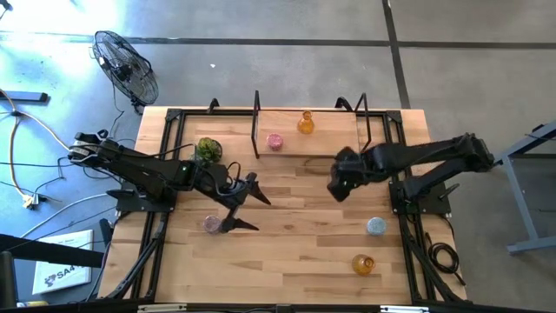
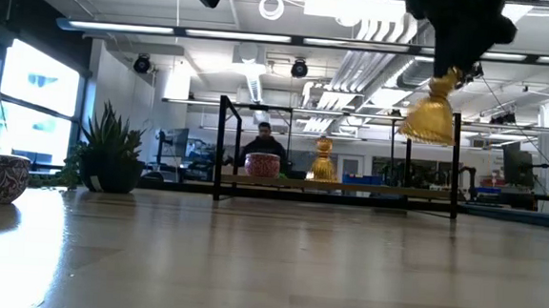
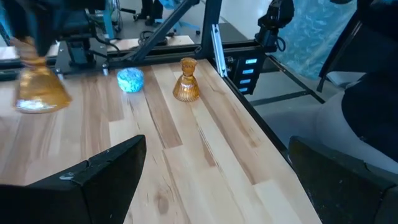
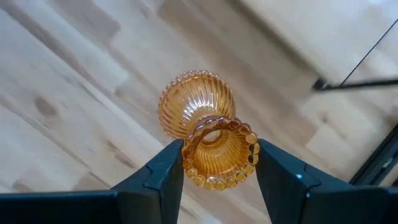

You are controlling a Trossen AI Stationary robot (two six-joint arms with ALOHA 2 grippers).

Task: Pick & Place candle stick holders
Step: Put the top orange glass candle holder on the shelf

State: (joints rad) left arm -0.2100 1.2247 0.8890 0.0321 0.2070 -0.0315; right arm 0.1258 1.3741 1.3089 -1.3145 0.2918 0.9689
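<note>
Right wrist view: the right hand [image 4: 219, 163] is clamped on the beaded neck of an amber holder [image 4: 208, 127], its ribbed bulb hanging over the worktop [image 4: 68, 93].
Low view: the carried amber holder shows lifted clear of the wood, near the black rail frame [image 2: 335, 186].
Back shelf: 1 amber holder [image 1: 305, 123] and 1 pink holder [image 1: 274, 141] stand there, apart.
Waiting pieces: 1 blue holder [image 1: 375, 226] and 1 amber holder [image 1: 362, 263] sit by the right arm's base; 1 pink holder [image 1: 213, 224] lies just beside the left hand [image 1: 248, 202].
Left hand: fingers wide apart, empty, high over the worktop.
Step in hand: likely carrying to the shelf.
Doing it well: keep the neck squeeze steady, clear the rail, lower upright into a free spot, then let go.
</note>
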